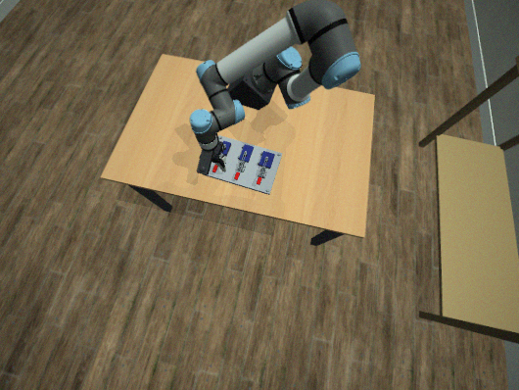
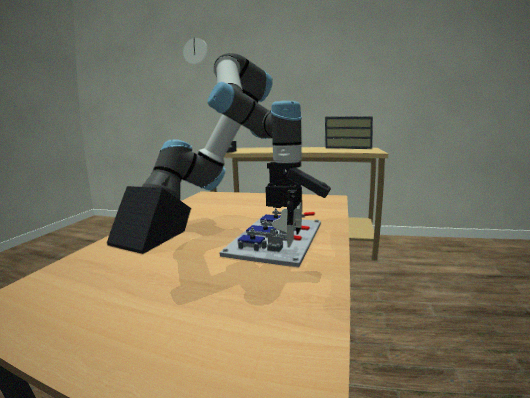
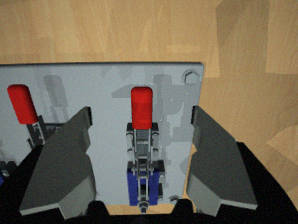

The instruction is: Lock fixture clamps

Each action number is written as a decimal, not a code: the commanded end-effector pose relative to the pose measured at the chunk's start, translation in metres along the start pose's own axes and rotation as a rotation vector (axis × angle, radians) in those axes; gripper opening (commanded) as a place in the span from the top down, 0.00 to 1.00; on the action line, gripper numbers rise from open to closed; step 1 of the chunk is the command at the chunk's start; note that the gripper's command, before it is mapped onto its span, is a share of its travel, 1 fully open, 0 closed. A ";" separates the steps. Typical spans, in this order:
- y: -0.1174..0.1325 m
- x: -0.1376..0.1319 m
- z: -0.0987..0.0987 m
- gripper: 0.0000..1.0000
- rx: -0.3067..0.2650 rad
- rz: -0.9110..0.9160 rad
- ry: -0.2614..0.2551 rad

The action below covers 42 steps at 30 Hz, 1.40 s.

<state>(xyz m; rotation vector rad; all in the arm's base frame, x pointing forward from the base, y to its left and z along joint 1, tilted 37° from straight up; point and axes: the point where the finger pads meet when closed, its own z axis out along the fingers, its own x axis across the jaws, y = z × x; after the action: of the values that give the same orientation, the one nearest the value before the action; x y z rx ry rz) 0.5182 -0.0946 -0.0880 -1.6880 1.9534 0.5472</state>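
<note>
- Top view only: whole wooden table (image 1: 318, 162) with all its edges, grey fixture plate (image 1: 272, 171) near the front edge, three clamps in a row on it, arm bent over the end clamp (image 1: 216, 164).
- Exterior view only: black angled arm base (image 2: 145, 220), wall clock (image 2: 195, 50), side table (image 2: 350, 152) behind with a slatted box (image 2: 348, 132); gripper (image 2: 289, 230) pointing straight down over the fixture.
- Wrist view only: close detail of the clamp under the gripper (image 3: 140, 160) — red-capped handle (image 3: 141, 106), grey linkage, blue block (image 3: 142, 185) at the bottom edge; second red handle (image 3: 21, 103) at far left; third clamp out of frame.
- Counted: three clamps, three red handles, three blue blocks in the top view; one plate; one arm; two grey fingers.
- Fingers spread apart, one on each side of the clamp, touching nothing, holding nothing.
- Handle lying along the plate, pointing away from the blue block; locked or not, cannot tell.
</note>
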 end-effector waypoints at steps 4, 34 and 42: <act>0.000 0.000 -0.001 0.42 0.001 0.000 0.001; 0.000 0.000 -0.001 0.42 0.001 0.000 0.001; 0.000 0.000 -0.051 0.42 0.001 0.000 0.001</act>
<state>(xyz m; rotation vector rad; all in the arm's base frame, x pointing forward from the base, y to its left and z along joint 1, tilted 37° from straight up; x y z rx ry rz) 0.5162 -0.1083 -0.0702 -1.6874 1.9544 0.5448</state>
